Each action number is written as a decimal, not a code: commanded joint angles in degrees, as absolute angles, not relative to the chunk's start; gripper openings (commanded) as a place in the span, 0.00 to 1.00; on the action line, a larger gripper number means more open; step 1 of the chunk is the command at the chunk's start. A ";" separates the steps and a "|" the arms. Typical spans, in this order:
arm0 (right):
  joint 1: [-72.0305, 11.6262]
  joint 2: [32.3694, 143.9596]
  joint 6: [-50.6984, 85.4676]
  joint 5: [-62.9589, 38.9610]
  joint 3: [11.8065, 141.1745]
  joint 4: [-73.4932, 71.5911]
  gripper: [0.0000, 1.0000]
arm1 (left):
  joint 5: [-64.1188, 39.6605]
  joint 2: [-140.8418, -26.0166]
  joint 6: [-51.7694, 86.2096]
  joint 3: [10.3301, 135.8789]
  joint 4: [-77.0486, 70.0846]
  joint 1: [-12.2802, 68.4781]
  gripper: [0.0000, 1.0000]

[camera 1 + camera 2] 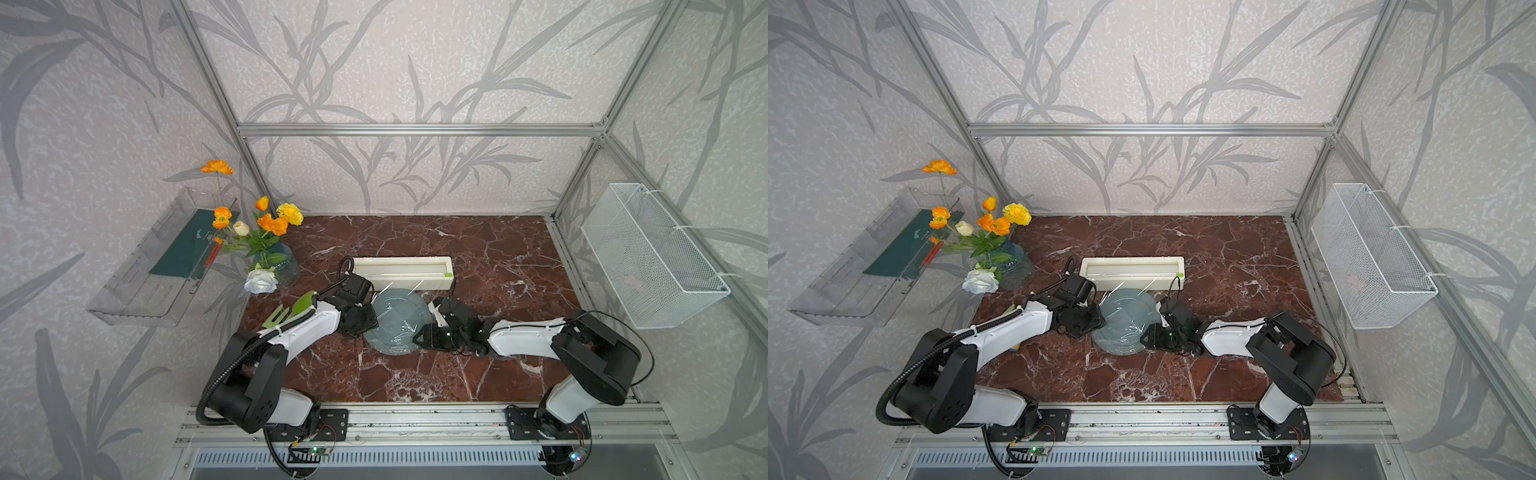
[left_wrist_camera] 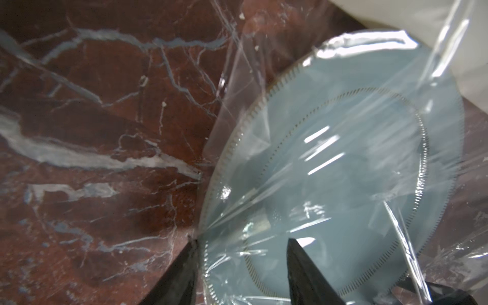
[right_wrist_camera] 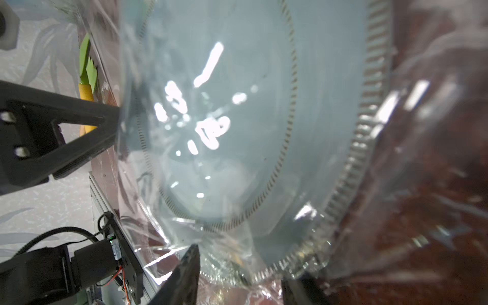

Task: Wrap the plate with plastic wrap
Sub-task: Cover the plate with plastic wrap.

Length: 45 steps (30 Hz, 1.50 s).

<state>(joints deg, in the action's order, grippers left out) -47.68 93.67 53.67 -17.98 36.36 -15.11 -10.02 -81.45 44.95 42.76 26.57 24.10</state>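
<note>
Plate (image 1: 397, 322) flat on marble table (image 1: 498, 257), mid-bench, just in front of dispenser box (image 1: 401, 270). Plastic wrap (image 2: 232, 89) draped over the whole top, crinkled, spilling onto the table past the rim both sides. Taut strands run back to the box, so it looks not yet cut off.

L gripper (image 2: 243, 241) at plate's left edge: fingers apart, one tip on the table outside the rim, other over the plate, rim + film between. Creases fan out from the outer tip, so prob. pinning film there. Can't tell if any film is actually nipped.

R gripper (image 3: 241, 265) at opp. edge, nearer the robot: jaws likewise apart astride the rim, bunched film between, nothing clearly clamped.

Step, my read: covering done, now tucking edges down round the rim. Next needs film pushed under/against the rim w/o sliding the plate — arms on opposite sides should help — then sheet severed at the box. Risk: loose film springs back.
</note>
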 commanded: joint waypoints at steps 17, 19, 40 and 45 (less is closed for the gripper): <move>-49.63 107.58 75.98 -5.53 25.43 -62.75 0.38 | -21.89 -78.83 53.77 35.27 12.27 24.06 0.52; -50.01 107.29 75.77 -4.80 25.99 -62.72 0.34 | -23.30 -78.10 55.20 34.36 9.90 24.05 0.52; -46.12 108.08 73.96 -7.12 24.02 -66.67 0.16 | -18.98 -73.83 49.89 34.71 19.71 18.85 0.53; -44.51 107.58 73.85 -10.19 21.63 -64.08 0.34 | -19.08 -74.15 48.51 35.55 21.74 18.62 0.52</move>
